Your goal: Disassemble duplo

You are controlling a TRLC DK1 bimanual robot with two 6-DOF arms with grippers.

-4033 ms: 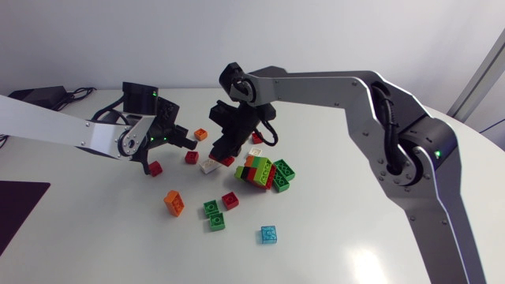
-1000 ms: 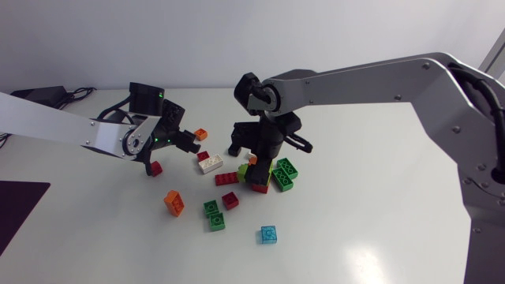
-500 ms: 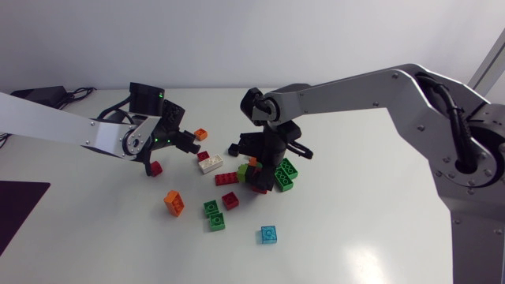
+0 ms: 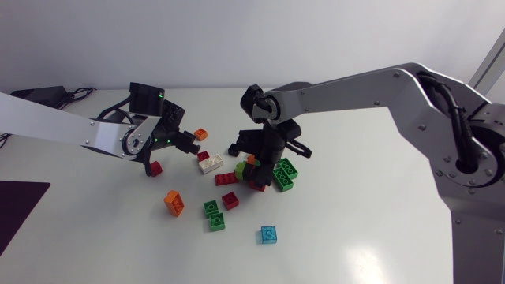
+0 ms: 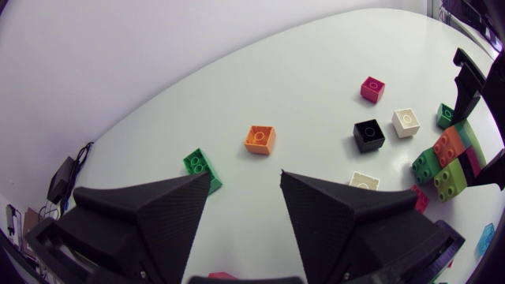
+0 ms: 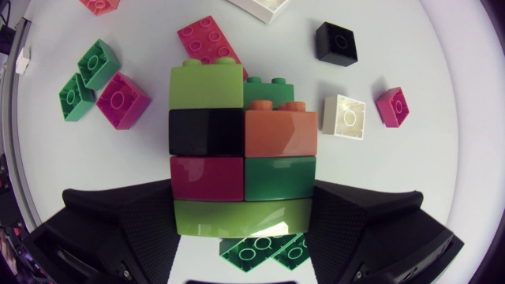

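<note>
- Duplo stack [image 4: 256, 175] stood near the middle of the white worktop [image 4: 371, 237], directly under the right hand [image 4: 265, 160].
- The right hand was closed on the stack: its two fingers [image 6: 118, 229] pressed against opposite sides of the rows nearest the wrist.
- The right wrist view showed the stack in rows. From the hand outward these were a lime-green brick, a red and green pair, a black and orange pair, then a lime-green brick beside a green one.
- A green brick [image 4: 284, 174] lay just beside the stack, on the side away from the left arm.
- The left hand [image 5: 245, 177] was open and held nothing; bare worktop showed between its fingers. It hung low over the worktop, well apart from the stack.
- Ahead of the left hand lay a small orange brick [image 5: 259, 139], a black brick [image 5: 368, 135] and a white square brick [image 5: 405, 122].
- Loose bricks on the near side of the stack included a flat red brick [image 4: 226, 178], a larger orange brick [image 4: 174, 203], two green bricks [image 4: 213, 214] touching each other, and a blue brick [image 4: 269, 234] lying apart from the rest.
</note>
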